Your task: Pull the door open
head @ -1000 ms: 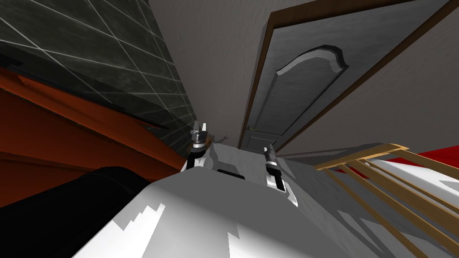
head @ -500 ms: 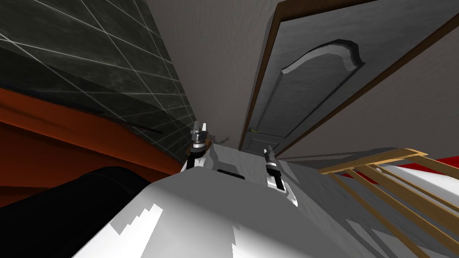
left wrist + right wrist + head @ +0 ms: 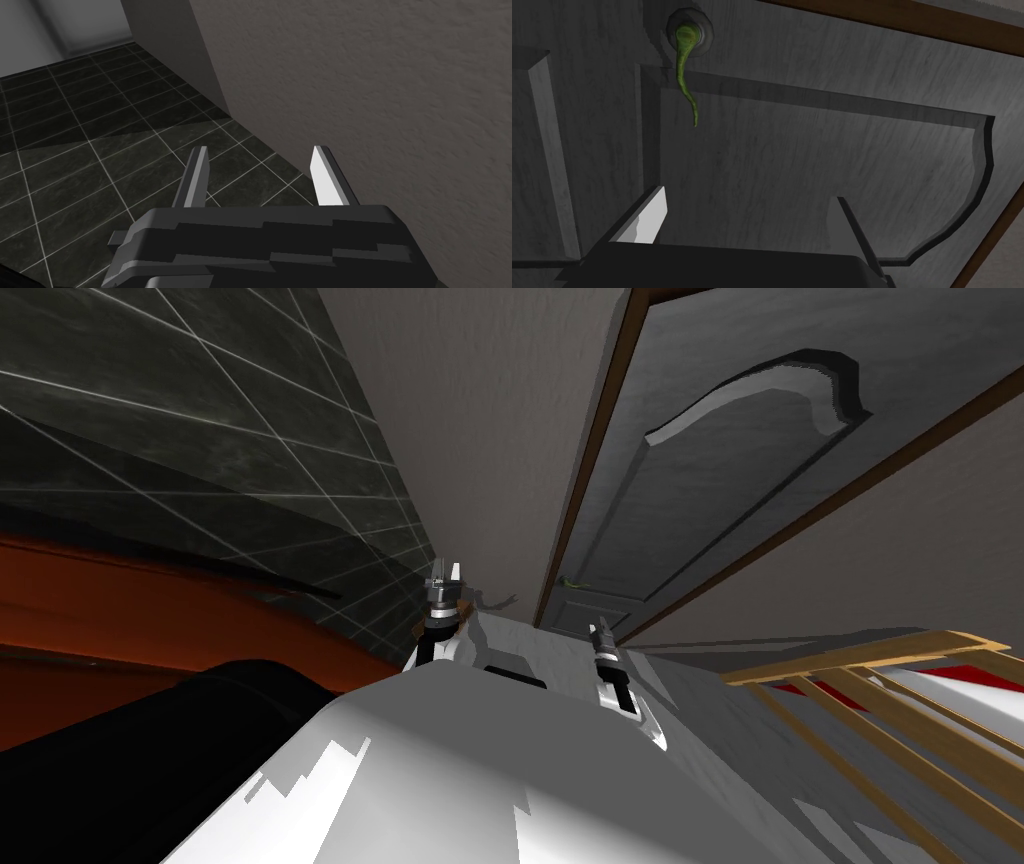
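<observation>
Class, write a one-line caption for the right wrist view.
Open right gripper faces the grey door, its green handle ahead, not yet gripped.

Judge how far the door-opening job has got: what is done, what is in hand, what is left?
Done: I stand close before the grey door, which looks shut in its brown frame. In hand: the right gripper is open and pointed at the door panel, not yet on the green handle. The left gripper is open beside the wall. Left: grasp the handle and pull.
</observation>
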Available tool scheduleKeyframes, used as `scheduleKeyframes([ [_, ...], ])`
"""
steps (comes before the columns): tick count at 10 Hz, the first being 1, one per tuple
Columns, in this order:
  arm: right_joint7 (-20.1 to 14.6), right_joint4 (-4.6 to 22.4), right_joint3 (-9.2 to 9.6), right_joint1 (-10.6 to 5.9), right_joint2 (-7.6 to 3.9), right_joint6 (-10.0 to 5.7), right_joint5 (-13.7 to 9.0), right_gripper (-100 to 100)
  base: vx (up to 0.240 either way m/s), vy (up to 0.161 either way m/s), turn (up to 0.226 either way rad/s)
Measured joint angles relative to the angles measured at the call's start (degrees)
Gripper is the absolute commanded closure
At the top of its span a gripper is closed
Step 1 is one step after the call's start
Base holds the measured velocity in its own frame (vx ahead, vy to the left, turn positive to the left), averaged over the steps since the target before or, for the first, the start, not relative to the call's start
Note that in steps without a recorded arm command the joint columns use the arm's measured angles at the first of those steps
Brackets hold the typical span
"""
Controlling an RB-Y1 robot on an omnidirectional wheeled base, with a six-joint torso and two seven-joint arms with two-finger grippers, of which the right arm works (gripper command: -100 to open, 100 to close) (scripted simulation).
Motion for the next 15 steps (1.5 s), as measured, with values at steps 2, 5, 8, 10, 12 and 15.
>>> scheduleKeyframes([
  [2,-0.8,2.8,-0.27,-0.87,-0.55,-0.77,0.4,-100,0.127,0.024,0.011],
  [5,-2.3,7.1,-0.73,-2.07,-1.64,-1.87,1.2,-100,0.126,0.038,0.01],
  [8,-3.1,9.8,-1.0,-3.01,-2.03,-2.29,1.9,-100,0.085,0.023,0.007],
  [10,-4.0,12.5,-1.28,-3.91,-2.73,-2.9,2.3,-100,0.159,0.04,0.01],
  [12,-4.7,15.2,-1.54,-4.84,-3.07,-3.57,2.8,-100,0.167,0.032,0.009],
  [15,-5.9,18.3,-1.87,-5.66,-3.91,-4.27,3.4,-100,0.159,0.023,0.008],
])
